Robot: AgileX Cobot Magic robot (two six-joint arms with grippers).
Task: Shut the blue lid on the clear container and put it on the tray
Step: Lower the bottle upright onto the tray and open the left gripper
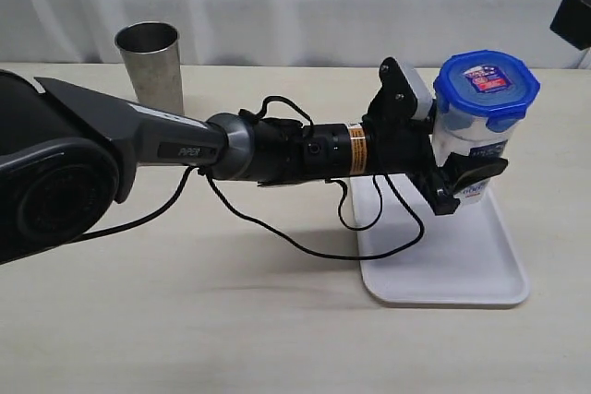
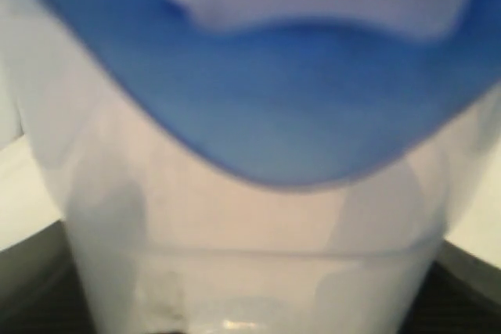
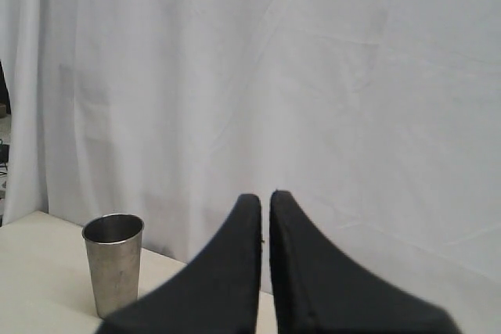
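Exterior view first: the left hand (image 1: 466, 177) has reached across to the right side and is pinching the clear container (image 1: 452, 136) around its lower half. One dark finger crosses the front over the label and the other is tucked behind. The blue lid (image 1: 487, 85) is sitting on top, and the container is upright at the far end of the white tray (image 1: 462, 274). I honestly can't tell if its base is touching the tray or hanging just above it. I also can't tell if the lid flaps are snapped down.

The left wrist view is basically all blurry plastic, with a dark finger on each side of it, so the grip looks centred.

The right hand (image 3: 264, 224) is pressed together with nothing in it, raised and pointing at the white curtain. The steel cup (image 1: 150, 66) is well apart from all this, at the back of the counter (image 1: 231, 320).

Handling-wise, my guess is it's light, hollow and fairly stiff, though the walls are smooth and probably a bit slippery. Being tall and narrow, it'll tip easily if set down crooked. I'd hold it by the body like this, low to middle, and never by the lid, because if the flaps aren't latched it could pop right off.
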